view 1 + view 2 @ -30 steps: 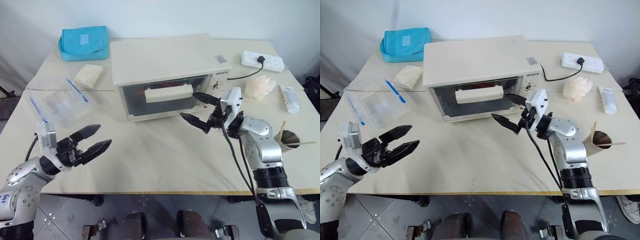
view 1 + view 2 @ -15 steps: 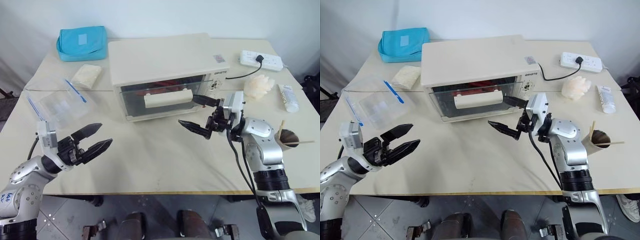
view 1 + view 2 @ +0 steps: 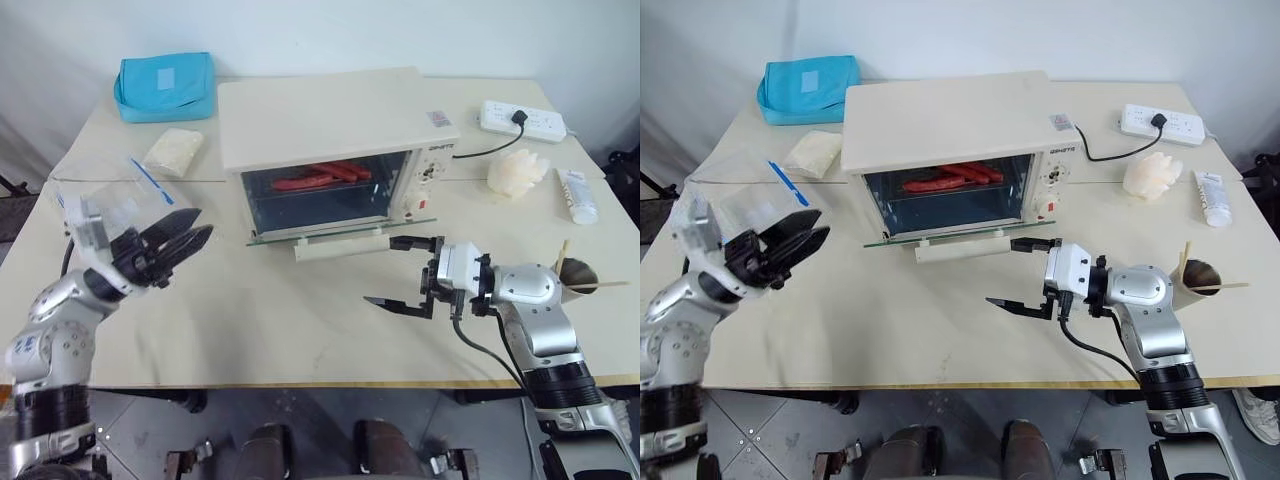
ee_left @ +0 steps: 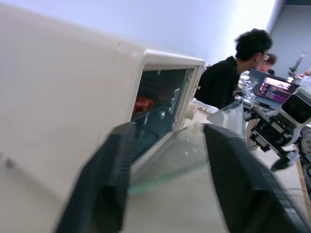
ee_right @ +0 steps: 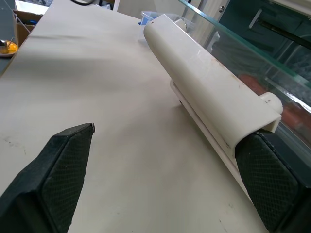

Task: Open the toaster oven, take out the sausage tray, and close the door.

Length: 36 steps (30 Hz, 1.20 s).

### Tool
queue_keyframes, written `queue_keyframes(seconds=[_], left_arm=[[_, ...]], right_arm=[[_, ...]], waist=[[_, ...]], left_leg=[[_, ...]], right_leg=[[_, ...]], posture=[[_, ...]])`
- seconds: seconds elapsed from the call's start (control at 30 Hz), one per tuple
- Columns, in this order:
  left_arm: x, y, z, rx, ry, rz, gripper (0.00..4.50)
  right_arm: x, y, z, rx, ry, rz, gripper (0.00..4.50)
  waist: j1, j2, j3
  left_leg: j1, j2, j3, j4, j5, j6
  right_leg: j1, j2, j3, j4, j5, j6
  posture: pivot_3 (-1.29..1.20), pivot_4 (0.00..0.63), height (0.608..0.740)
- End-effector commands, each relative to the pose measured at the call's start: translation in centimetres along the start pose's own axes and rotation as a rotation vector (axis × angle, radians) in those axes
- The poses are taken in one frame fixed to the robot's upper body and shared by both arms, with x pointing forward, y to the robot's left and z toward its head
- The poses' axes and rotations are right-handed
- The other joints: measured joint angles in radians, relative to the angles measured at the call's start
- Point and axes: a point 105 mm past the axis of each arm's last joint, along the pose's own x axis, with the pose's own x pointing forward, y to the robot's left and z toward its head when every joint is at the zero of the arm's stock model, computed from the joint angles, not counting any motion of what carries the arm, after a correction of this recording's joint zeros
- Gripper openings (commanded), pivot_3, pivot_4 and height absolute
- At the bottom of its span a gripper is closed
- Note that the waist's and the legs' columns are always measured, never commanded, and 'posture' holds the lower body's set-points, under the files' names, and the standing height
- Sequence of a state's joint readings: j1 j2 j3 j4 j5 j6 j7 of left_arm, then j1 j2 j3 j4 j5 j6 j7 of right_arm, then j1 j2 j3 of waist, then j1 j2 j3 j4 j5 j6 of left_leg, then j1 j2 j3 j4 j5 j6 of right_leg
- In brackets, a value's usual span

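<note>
The oven (image 3: 950, 150) sits at table centre, its door (image 3: 960, 238) tilted partway open. The tray (image 3: 952, 182) with red sausages lies inside at the cavity's 12 o'clock. Reaching in well calls for a level, low approach over the glass, gripping the tray's near rim without pressing on the door.

The right gripper (image 3: 1025, 272), at the handle's 4 o'clock, points level toward the left, jaws spread wide and empty. The left gripper (image 3: 790, 240), at the oven's 9 o'clock, points toward it, fingers narrowed, holding nothing.
</note>
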State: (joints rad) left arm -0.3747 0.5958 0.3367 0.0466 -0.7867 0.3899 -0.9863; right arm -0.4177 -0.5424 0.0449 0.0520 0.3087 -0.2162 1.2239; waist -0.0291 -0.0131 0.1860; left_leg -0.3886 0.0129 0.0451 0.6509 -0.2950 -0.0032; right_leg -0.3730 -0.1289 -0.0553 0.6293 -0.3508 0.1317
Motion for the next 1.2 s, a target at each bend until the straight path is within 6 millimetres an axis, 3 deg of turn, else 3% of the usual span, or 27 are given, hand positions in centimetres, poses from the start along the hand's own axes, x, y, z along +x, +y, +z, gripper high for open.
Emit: queue_keyframes(seconds=[0.03, 0.13, 0.37, 0.57, 0.87, 1.03, 1.2], left_arm=[[1.6, -0.2, -0.6, 0.013, 0.007, -0.039, 0.94], [3.3, -0.3, -1.3, 0.020, 0.008, -0.058, 0.03], [5.3, -1.8, -3.6, -0.010, 0.072, -0.135, 0.03], [5.0, -2.5, -5.4, -0.003, 0.162, -0.187, 0.03], [3.9, -3.2, -8.1, 0.017, 0.277, -0.220, 0.03], [3.9, -3.5, -9.0, 0.008, 0.279, -0.201, 0.03], [3.5, -3.7, -10.1, 0.019, 0.306, -0.169, 0.03]], right_arm=[[0.3, 0.1, 0.9, -0.054, -0.027, 0.015, 4.50], [0.2, 0.0, 0.8, -0.058, -0.021, 0.002, 4.50], [-0.6, 0.1, 0.3, -0.052, 0.013, -0.044, 4.50], [-3.3, 1.2, -0.5, 0.007, 0.104, -0.170, 4.50], [-8.9, 2.7, -1.4, 0.135, 0.320, -0.347, 4.50], [-9.5, 0.4, -1.0, 0.085, 0.359, -0.450, 4.50], [-7.8, -1.7, 0.7, -0.009, 0.309, -0.467, 4.50]], waist=[[-0.001, 0.000, 0.000], [0.002, 0.000, 0.000], [0.003, -0.001, 0.000], [0.020, -0.001, 0.001], [0.035, -0.001, 0.001], [0.027, -0.001, 0.001], [0.029, -0.001, 0.001]], left_leg=[[0.000, 0.000, 0.000, 0.000, 0.000, 0.000], [0.000, 0.001, 0.000, 0.000, 0.000, 0.000], [-0.001, 0.000, 0.000, 0.003, 0.000, 0.000], [-0.001, 0.000, -0.001, 0.006, -0.001, 0.001], [0.001, 0.000, -0.002, 0.009, -0.001, 0.002], [0.001, 0.000, -0.002, 0.010, -0.002, 0.002], [0.001, 0.000, -0.002, 0.010, -0.002, 0.002]], right_leg=[[-0.001, 0.000, -0.001, 0.000, 0.000, 0.000], [-0.001, -0.001, -0.007, 0.000, 0.000, 0.000], [0.000, -0.001, -0.008, 0.001, 0.000, 0.000], [0.002, -0.002, -0.008, 0.001, 0.001, 0.001], [0.006, -0.002, -0.008, -0.001, 0.001, 0.001], [0.006, -0.002, -0.008, -0.001, 0.001, 0.001], [0.005, -0.002, -0.008, -0.001, 0.001, 0.001]], posture=[[0.00, 0.150, 0.740], [0.00, 0.150, 0.740], [0.00, 0.150, 0.740], [0.00, 0.150, 0.740], [0.00, 0.150, 0.740], [0.00, 0.150, 0.740], [0.00, 0.150, 0.740]])
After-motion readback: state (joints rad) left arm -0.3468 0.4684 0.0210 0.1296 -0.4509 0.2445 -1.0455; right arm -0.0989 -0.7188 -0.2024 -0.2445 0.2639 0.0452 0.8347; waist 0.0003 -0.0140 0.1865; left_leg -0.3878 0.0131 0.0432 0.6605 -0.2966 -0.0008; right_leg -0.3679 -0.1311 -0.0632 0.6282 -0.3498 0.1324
